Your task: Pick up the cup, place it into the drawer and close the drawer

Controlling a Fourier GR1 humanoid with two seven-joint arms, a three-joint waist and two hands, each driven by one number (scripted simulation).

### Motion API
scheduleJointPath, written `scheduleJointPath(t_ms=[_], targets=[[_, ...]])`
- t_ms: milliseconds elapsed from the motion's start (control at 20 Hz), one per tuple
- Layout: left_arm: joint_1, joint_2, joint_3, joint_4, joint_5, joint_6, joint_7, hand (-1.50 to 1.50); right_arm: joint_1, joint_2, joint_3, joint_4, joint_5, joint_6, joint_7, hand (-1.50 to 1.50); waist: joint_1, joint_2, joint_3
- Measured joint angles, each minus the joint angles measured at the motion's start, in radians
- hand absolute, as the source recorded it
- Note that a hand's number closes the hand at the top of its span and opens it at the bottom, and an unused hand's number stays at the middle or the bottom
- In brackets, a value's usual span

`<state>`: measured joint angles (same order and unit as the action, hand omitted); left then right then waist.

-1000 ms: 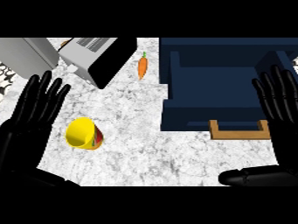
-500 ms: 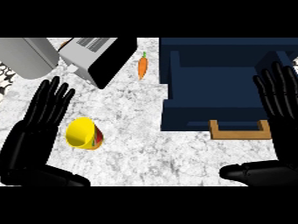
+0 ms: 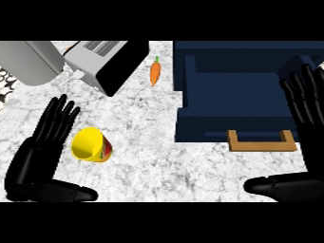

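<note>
Yellow cup [image 3: 91, 144] upright on counter [image 3: 164, 161], just beside flat-fingered left hand [image 3: 43, 147]; right hand [image 3: 317, 114] likewise; drawer [image 3: 242, 95] open.

no readable txt, no labels (anywhere)

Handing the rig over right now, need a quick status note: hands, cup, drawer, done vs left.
Left hand: open, fingers straight, right beside the cup, not gripping it.
Right hand: open, resting at the right edge over the drawer's side.
Cup: yellow, standing upright on the counter.
Drawer: dark blue, open, wooden handle facing the robot.
Done: nothing yet.
Left: grasp cup, put it in drawer, close drawer.
</note>
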<state>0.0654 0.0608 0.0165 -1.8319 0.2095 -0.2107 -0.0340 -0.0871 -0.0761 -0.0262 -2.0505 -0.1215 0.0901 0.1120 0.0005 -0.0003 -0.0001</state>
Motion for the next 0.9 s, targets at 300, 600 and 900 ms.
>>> scheduleJointPath(t_ms=[300, 600, 900], targets=[[-0.004, 0.008, 0.044, 0.150, -0.040, -0.013, -0.114, -1.50, 0.016, 0.014, 0.025, -0.020, 0.022, -0.007, 0.004, -1.50, -0.001, 0.000, 0.000], [-0.031, 0.029, 0.075, 0.299, -0.067, -0.041, -0.205, -1.50, 0.004, 0.009, 0.012, -0.003, 0.011, 0.004, 0.007, -1.50, -0.001, 0.000, 0.000], [-0.073, 0.059, 0.110, 0.448, -0.073, -0.083, -0.285, -1.50, -0.009, 0.000, -0.005, -0.025, -0.006, 0.006, 0.039, -1.50, -0.002, 0.000, 0.000]])
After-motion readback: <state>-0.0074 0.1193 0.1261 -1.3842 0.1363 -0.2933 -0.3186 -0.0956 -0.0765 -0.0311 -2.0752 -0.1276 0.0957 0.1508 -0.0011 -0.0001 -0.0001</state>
